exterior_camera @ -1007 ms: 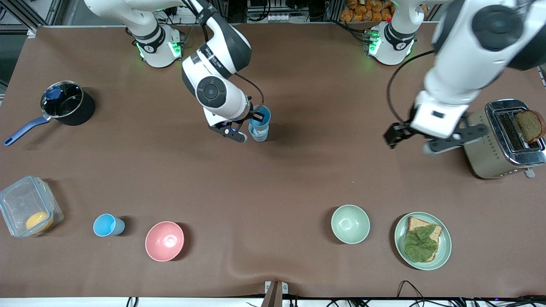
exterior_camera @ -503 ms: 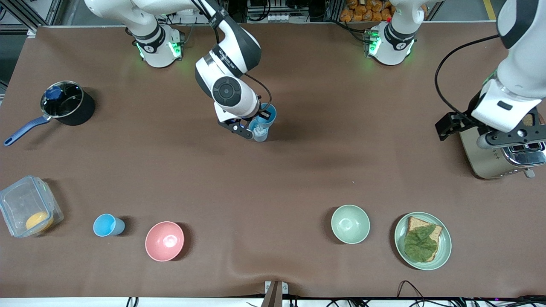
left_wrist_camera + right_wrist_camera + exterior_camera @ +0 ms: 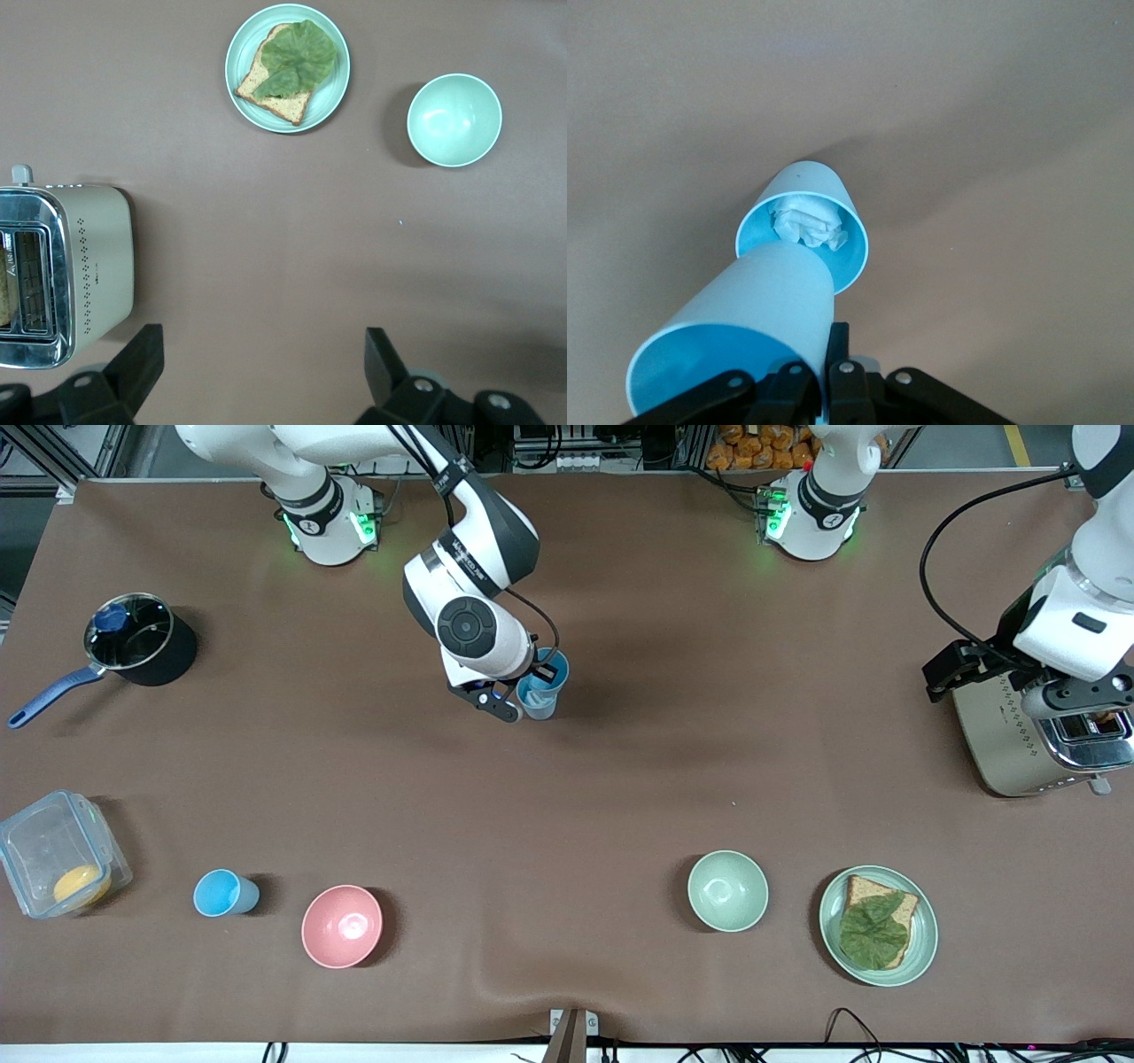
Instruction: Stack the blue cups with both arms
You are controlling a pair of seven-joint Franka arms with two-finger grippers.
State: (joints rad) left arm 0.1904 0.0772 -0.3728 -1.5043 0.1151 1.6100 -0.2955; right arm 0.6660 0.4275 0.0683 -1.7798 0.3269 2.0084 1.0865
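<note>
Closest to the front camera on the brown tabletop [image 3: 620,797] sit a pink bowl [image 3: 342,926], a deeper blue plastic cup [image 3: 221,893], a pale green bowl [image 3: 727,891] and a green plate of toast with a leaf [image 3: 877,925]. A clear lidded box [image 3: 55,865] sits at the right arm's end.

Mid-tabletop, the right tool [image 3: 521,693] is clenched on a sky-blue tapered plastic cup [image 3: 735,341], tilted, its base right at the mouth of the paler blue cup with a white crumpled bit inside [image 3: 804,232], which stands on the tabletop.

The left tool [image 3: 261,376] hangs released beside the silver toaster [image 3: 1032,740], holding nothing. A black saucepan [image 3: 142,646] sits at the right arm's end.
</note>
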